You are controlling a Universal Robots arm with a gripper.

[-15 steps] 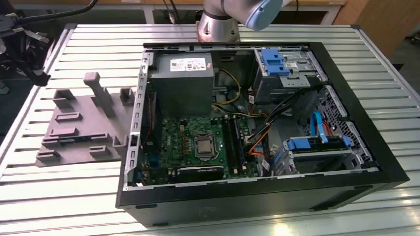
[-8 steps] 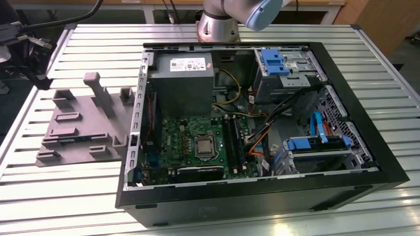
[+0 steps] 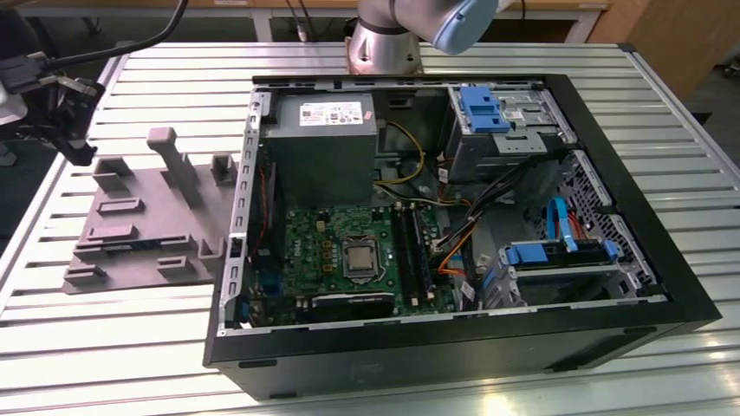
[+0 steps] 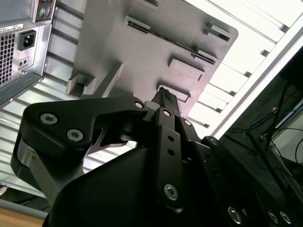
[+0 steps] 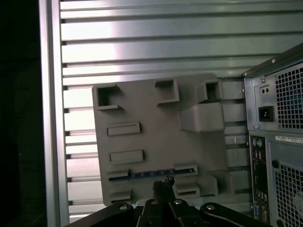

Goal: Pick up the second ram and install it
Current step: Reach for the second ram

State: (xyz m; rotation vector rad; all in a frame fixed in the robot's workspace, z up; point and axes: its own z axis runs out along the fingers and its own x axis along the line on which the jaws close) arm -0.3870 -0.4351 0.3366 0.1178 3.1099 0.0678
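I am holding the tool above the grey tray, with its tips drawn together and nothing between them. In the second wrist view the tool is hanging over the tray, clear of it.

The second ram is lying on edge in a long slot of the tray, between two raised blocks, close under the tool tips in the first wrist view. In the second wrist view it is showing as a thin dark strip. In the exterior view I am seeing it as a short blue line along the tray.

The tray is sitting flat on the slatted metal counter, close to the counter's edge at the exterior view's left, just beside the open computer case. Inside the case the green motherboard is lying exposed, with the long black slots running beside the processor socket. The arm's base is standing at the counter's far edge, behind the case.
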